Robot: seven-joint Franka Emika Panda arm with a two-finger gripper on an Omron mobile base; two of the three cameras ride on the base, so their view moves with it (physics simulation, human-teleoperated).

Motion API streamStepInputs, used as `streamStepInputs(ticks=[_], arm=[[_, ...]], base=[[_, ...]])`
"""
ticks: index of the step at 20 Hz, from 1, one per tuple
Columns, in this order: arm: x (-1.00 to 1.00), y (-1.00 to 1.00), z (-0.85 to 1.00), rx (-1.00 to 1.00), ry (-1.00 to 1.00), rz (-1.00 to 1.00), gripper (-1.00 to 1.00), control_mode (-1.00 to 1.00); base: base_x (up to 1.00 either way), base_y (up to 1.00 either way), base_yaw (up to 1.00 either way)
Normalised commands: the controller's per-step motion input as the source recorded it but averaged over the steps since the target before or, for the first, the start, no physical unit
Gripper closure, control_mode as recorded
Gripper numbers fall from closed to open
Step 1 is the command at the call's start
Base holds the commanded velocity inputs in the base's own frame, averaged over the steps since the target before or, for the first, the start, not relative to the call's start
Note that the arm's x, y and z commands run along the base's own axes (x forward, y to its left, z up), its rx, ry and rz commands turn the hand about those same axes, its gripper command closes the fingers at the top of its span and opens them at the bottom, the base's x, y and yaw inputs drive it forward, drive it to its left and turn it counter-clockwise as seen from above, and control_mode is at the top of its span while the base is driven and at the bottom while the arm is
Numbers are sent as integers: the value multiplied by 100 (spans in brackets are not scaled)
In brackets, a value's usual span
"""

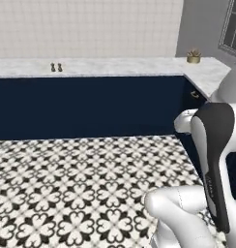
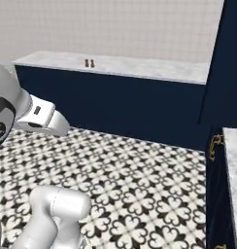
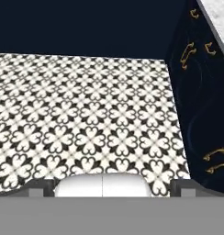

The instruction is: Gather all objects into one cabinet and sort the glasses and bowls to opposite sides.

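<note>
While no bowl or mug is in sight, hand (image 3: 112,187) spread over floor (image 3: 86,119) beside base cabinets (image 3: 201,114) — mugs likely light, rigid, breakable; grip by rim.

Even, bright, diffuse light with no clear source falls on the patterned floor (image 1: 81,189) and the marble tabletop (image 1: 115,67). The navy base cabinets (image 1: 86,106) read nearly black. Edges look soft and slightly blurred, without glare or hard shadows.

Base views share far counter (image 1: 115,67), hand view grazes floor (image 3: 86,114)
</note>
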Motion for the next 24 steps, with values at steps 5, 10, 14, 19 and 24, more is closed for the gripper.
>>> streamStepInputs(ticks=[5, 10, 14, 19, 24], arm=[[0, 0, 0, 0, 0, 0, -100, 100], [0, 0, 0, 0, 0, 0, -100, 100], [0, 0, 0, 0, 0, 0, -100, 100], [0, 0, 0, 0, 0, 0, -100, 100], [0, 0, 0, 0, 0, 0, -100, 100]], base=[[-21, 11, 100], [-23, 34, 100], [-25, 31, 100], [-5, 28, 96], [20, 0, 68]])
